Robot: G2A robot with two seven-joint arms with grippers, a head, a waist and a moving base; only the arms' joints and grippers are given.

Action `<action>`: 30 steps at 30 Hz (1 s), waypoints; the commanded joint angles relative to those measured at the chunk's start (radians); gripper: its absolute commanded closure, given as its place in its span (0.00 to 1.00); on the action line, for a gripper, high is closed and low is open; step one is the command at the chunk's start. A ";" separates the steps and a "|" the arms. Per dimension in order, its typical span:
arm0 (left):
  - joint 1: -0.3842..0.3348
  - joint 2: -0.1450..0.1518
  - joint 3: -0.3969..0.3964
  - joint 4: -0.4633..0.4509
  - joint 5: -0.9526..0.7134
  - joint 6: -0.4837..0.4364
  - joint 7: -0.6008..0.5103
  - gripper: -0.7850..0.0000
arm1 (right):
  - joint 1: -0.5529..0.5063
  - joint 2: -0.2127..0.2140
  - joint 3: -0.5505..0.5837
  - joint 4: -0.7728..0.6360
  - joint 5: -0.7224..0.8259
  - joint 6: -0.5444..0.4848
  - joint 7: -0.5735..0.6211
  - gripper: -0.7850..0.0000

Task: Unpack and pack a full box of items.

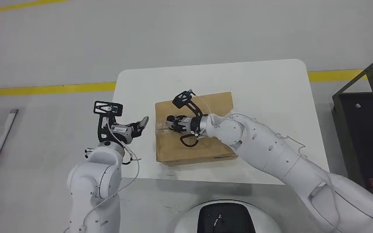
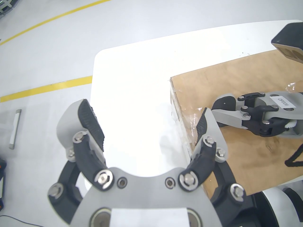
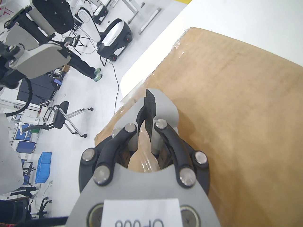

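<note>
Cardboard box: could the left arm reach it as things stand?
Probably yes. The left gripper hangs open beside the cardboard box, at its end, and nothing stands between them. The right gripper is farther along the box top, out of its way.

white table | yellow floor line | dark rack rt of table | blue bin on floor

the top view looks down on the table; both wrist views face the box from close.
</note>
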 commanded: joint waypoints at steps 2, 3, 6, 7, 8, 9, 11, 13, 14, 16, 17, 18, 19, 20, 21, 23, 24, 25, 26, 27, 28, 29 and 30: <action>-0.005 0.002 0.002 0.002 -0.003 0.008 0.002 0.00 | -0.037 0.021 0.040 -0.047 -0.025 0.011 0.027 1.00; -0.006 0.002 0.003 0.003 -0.003 0.009 0.002 0.00 | -0.050 0.029 0.056 -0.066 -0.034 0.016 0.035 1.00; -0.008 0.004 0.010 0.003 -0.008 0.011 0.002 0.00 | -0.095 0.053 0.109 -0.128 -0.055 0.032 0.063 1.00; -0.009 0.004 0.013 0.003 -0.007 0.011 0.002 0.00 | -0.112 0.062 0.128 -0.150 -0.062 0.039 0.072 1.00; -0.009 0.005 0.016 0.002 -0.007 0.009 0.003 0.00 | -0.130 0.070 0.148 -0.172 -0.067 0.044 0.082 1.00; -0.009 0.006 0.019 0.002 -0.006 0.009 0.004 0.00 | -0.148 0.079 0.169 -0.194 -0.073 0.051 0.091 1.00; -0.009 0.007 0.025 0.002 -0.006 0.007 0.003 0.00 | -0.185 0.095 0.207 -0.238 -0.088 0.062 0.112 1.00; -0.009 0.008 0.029 0.003 -0.006 0.007 0.003 0.00 | -0.221 0.110 0.249 -0.279 -0.103 0.077 0.126 1.00; -0.010 0.008 0.032 0.004 -0.005 0.007 0.003 0.00 | -0.240 0.118 0.269 -0.301 -0.107 0.083 0.135 1.00; -0.012 0.009 0.037 0.006 -0.006 0.008 0.005 0.00 | -0.277 0.132 0.311 -0.344 -0.118 0.093 0.153 1.00; -0.012 0.010 0.040 0.007 -0.006 0.010 0.006 0.00 | -0.296 0.139 0.332 -0.361 -0.123 0.098 0.161 1.00; -0.013 0.010 0.043 0.007 -0.008 0.009 0.006 0.00 | -0.314 0.146 0.353 -0.379 -0.130 0.104 0.169 1.00; -0.014 0.010 0.046 0.008 -0.009 0.011 0.006 0.00 | -0.333 0.152 0.376 -0.394 -0.131 0.110 0.174 1.00; -0.015 0.011 0.049 0.009 -0.009 0.012 0.007 0.00 | -0.351 0.158 0.396 -0.411 -0.135 0.114 0.178 1.00; -0.015 0.011 0.052 0.009 -0.011 0.012 0.008 0.00 | -0.367 0.164 0.416 -0.426 -0.139 0.118 0.182 1.00; -0.017 0.012 0.057 0.010 -0.011 0.012 0.008 0.00 | -0.398 0.174 0.456 -0.456 -0.144 0.126 0.190 1.00; -0.017 0.013 0.059 0.010 -0.013 0.011 0.006 0.00 | -0.412 0.179 0.475 -0.471 -0.145 0.130 0.193 1.00; -0.018 0.013 0.061 0.011 -0.012 0.010 0.005 0.00 | -0.428 0.183 0.493 -0.486 -0.141 0.133 0.197 1.00; -0.019 0.014 0.063 0.011 -0.013 0.010 0.006 0.00 | -0.442 0.188 0.512 -0.499 -0.138 0.137 0.200 1.00; -0.020 0.014 0.065 0.012 -0.014 0.010 0.006 0.00 | -0.457 0.192 0.529 -0.512 -0.139 0.141 0.203 1.00; -0.021 0.015 0.068 0.012 -0.014 0.008 0.005 0.00 | -0.470 0.196 0.544 -0.523 -0.147 0.145 0.209 1.00; -0.023 0.015 0.071 0.012 -0.016 0.007 0.005 0.00 | -0.485 0.200 0.558 -0.535 -0.150 0.147 0.213 1.00; -0.024 0.016 0.074 0.012 -0.018 0.007 0.004 0.00 | -0.498 0.203 0.573 -0.546 -0.154 0.149 0.215 1.00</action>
